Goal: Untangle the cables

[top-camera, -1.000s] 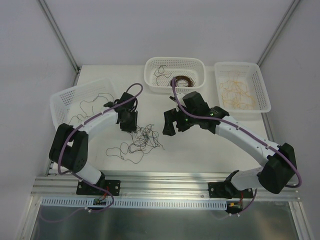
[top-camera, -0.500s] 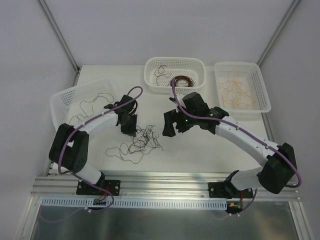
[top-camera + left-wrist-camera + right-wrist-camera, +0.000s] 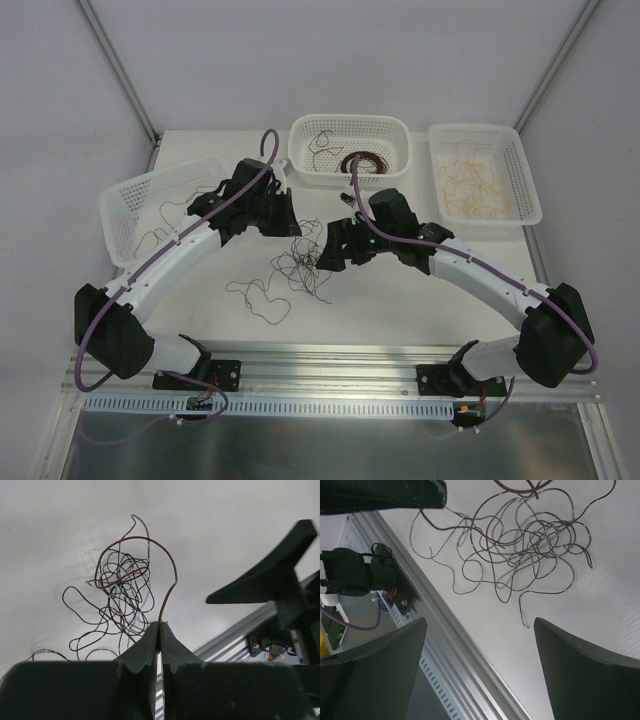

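Nearest my bases, a dark strand trails across the desk [image 3: 400,300] from the cables [image 3: 298,268], a loose tangle lying between my two grippers. My left gripper [image 3: 159,630] is clenched on one brown cable [image 3: 172,575], which arches over the clump. My right gripper [image 3: 480,630] is spread wide just beside the tangle, holding nothing. Farther back stand three white baskets [image 3: 350,125] with strands inside.
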